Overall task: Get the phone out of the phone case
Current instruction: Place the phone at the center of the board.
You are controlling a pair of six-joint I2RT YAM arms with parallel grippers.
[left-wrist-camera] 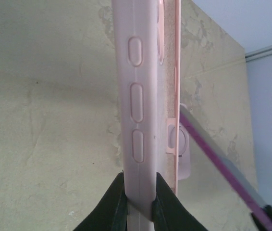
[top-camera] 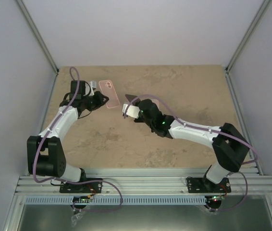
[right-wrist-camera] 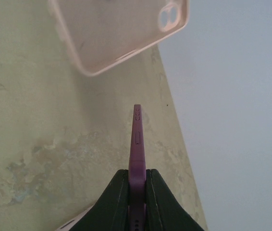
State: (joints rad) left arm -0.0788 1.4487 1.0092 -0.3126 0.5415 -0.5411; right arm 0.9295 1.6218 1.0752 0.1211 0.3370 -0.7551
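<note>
The pink phone case (top-camera: 109, 93) is held above the table by my left gripper (top-camera: 98, 100), apart from the phone. In the left wrist view the case (left-wrist-camera: 137, 96) stands edge-on with its button bumps showing, and my left gripper (left-wrist-camera: 138, 195) is shut on its lower end. My right gripper (top-camera: 128, 108) is shut on the phone (top-camera: 131, 98), just right of the case. In the right wrist view the phone (right-wrist-camera: 137, 139) stands edge-on between the shut fingers of my right gripper (right-wrist-camera: 137, 179). The empty case (right-wrist-camera: 121, 33) hangs ahead of it, inner side and camera hole showing.
The beige stone-pattern table (top-camera: 184, 86) lies under both arms. Grey walls with aluminium posts (top-camera: 37, 38) close the left, back and right sides. A ribbed metal rail (top-camera: 145, 183) carries the arm bases at the near edge.
</note>
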